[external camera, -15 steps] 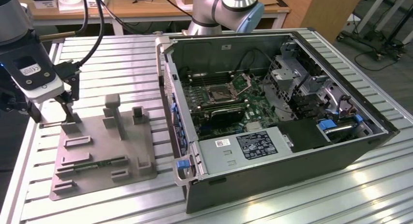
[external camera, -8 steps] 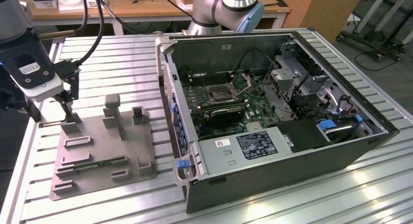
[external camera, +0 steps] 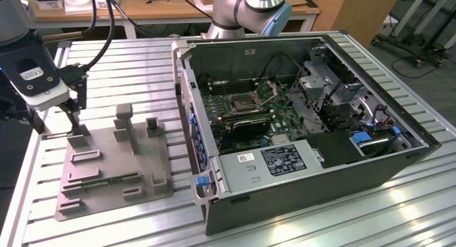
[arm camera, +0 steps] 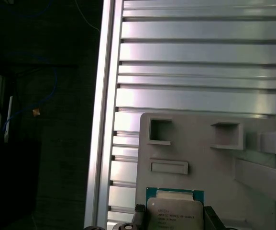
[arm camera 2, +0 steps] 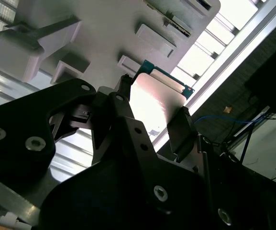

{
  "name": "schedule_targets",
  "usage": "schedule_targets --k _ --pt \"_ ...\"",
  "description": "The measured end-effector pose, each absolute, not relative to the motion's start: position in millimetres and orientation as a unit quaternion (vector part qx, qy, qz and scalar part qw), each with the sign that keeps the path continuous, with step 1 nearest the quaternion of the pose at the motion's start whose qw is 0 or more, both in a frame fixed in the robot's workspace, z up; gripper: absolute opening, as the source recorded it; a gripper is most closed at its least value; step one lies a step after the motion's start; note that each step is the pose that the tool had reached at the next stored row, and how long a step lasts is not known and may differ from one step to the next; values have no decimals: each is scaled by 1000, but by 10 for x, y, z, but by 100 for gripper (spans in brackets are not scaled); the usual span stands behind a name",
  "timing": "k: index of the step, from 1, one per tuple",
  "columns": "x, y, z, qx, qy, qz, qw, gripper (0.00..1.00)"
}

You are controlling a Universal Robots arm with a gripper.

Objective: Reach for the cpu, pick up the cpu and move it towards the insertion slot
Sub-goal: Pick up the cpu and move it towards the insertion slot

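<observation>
The cpu (arm camera 2: 159, 103), a thin square chip with a pale metal face and a green rim, sits between my gripper's (arm camera 2: 153, 98) two black fingers (arm camera 2: 180, 127), which press against its opposite edges. It shows again in the first wrist view, the cpu (arm camera: 173, 211) held above the near edge of the grey plastic tray (arm camera: 200, 143). It has left the tray. In the exterior view my gripper (external camera: 71, 124) reaches down over the tray's (external camera: 107, 167) far corner on the exterior view's left. The insertion slot (external camera: 242, 103), with its silver frame and raised lever plate, lies inside the open computer case (external camera: 299, 167).
Upright blocks (external camera: 125, 121) stand on the tray close to my gripper. The case's side wall (external camera: 187, 108) rises between the tray and the motherboard. Both rest on a ribbed aluminium table (external camera: 356, 220), whose edge (arm camera: 102, 120) runs right beside the tray.
</observation>
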State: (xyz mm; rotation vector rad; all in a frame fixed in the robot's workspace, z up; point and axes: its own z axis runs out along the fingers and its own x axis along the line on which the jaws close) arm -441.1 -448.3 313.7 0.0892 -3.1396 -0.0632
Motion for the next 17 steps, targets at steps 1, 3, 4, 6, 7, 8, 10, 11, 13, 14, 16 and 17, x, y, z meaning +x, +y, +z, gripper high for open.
schedule_targets --k 1,3,4,6,7,8,10,11,13,14,16,17 --pt "-4411 -4484 3141 28 -999 -20 0 55" --pt "-4411 -4483 3147 28 -999 -20 0 55" --pt "-4412 -4484 3152 28 -999 -20 0 55" --pt "-4411 -4484 3161 28 -999 -20 0 55" --pt "-4411 -4484 3165 28 -999 -20 0 55" --pt "-4411 -4483 3170 28 -999 -20 0 55" --pt "-4411 -4483 3180 28 -999 -20 0 55" --pt "-4410 -4483 3186 28 -999 -20 0 55" --pt "-4410 -4483 3201 28 -999 -20 0 55" --pt "-4409 -4483 3206 28 -999 -20 0 55" --pt "-4409 -4483 3219 28 -999 -20 0 55" --pt "-4409 -4484 3225 28 -999 -20 0 55"
